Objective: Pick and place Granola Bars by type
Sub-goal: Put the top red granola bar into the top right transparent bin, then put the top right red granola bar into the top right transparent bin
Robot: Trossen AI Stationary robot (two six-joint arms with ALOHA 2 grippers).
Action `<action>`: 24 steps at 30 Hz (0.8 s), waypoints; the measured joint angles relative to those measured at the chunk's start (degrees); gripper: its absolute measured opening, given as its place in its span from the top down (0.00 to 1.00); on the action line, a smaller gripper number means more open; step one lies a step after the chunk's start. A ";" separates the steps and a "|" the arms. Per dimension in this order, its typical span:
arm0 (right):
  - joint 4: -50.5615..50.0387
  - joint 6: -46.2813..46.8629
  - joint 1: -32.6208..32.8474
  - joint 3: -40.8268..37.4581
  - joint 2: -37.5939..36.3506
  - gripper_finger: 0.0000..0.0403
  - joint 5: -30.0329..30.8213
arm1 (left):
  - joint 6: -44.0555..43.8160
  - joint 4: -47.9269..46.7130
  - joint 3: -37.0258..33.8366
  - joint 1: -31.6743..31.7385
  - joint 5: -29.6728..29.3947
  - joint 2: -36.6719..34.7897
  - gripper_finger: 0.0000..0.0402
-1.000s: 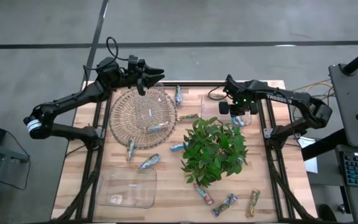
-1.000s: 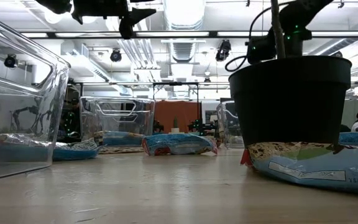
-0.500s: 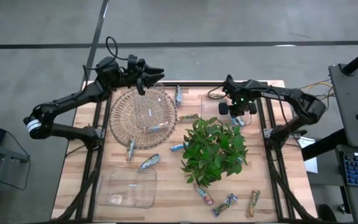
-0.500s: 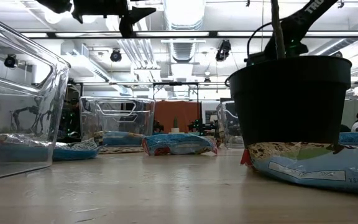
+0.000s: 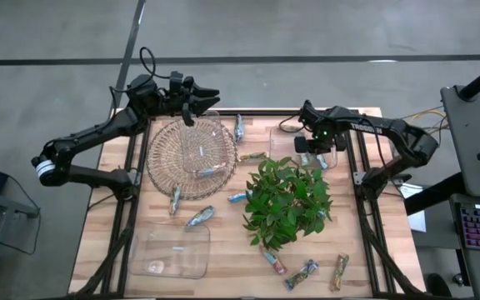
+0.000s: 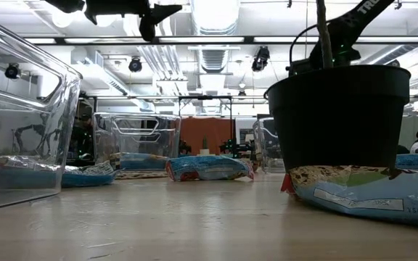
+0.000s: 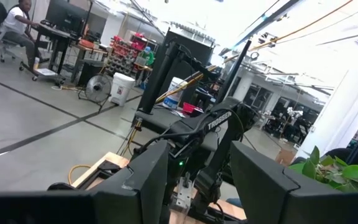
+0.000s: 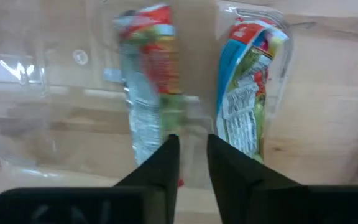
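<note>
Several foil-wrapped granola bars lie scattered on the wooden table [image 5: 223, 267]. One is beside the wire basket [image 5: 238, 127], one lies in it [image 5: 211, 171], and a group is near the plant at the near edge [image 5: 302, 272]. My right gripper [image 5: 319, 150] hovers over a clear tray [image 5: 286, 137] at the far right. Its fingers [image 8: 188, 146] are open by a narrow gap above two multicoloured bars, one blurred [image 8: 148, 93] and one sharp [image 8: 247, 93]. My left gripper [image 5: 200, 100], open, hangs over the basket's far rim [image 5: 192, 125].
A leafy potted plant [image 5: 288, 200] stands mid-table next to the right gripper; its black pot [image 6: 347, 116] fills the low view's right side. A second clear tray [image 5: 172, 250] sits at the near left. Black frame rails run along both table sides.
My right arm has dropped a little toward the clear tray, as its gripper body now sits lower behind the pot in the low view. The left arm has kept nearly still.
</note>
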 joint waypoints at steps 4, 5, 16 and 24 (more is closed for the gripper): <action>-2.89 -1.86 0.00 2.47 -1.63 0.70 0.37 | -0.05 -0.04 0.00 0.00 0.25 0.00 0.61; -4.04 -2.26 0.00 3.63 -2.28 0.68 1.06 | -0.03 -0.07 0.00 -0.02 0.25 0.00 0.61; -19.43 -8.91 1.31 22.11 -10.81 0.55 4.73 | 0.02 -0.11 0.00 -0.02 0.32 0.00 0.61; -35.08 -12.46 6.46 33.73 -15.88 0.42 4.40 | -0.09 -0.15 0.00 -0.02 3.84 0.00 0.61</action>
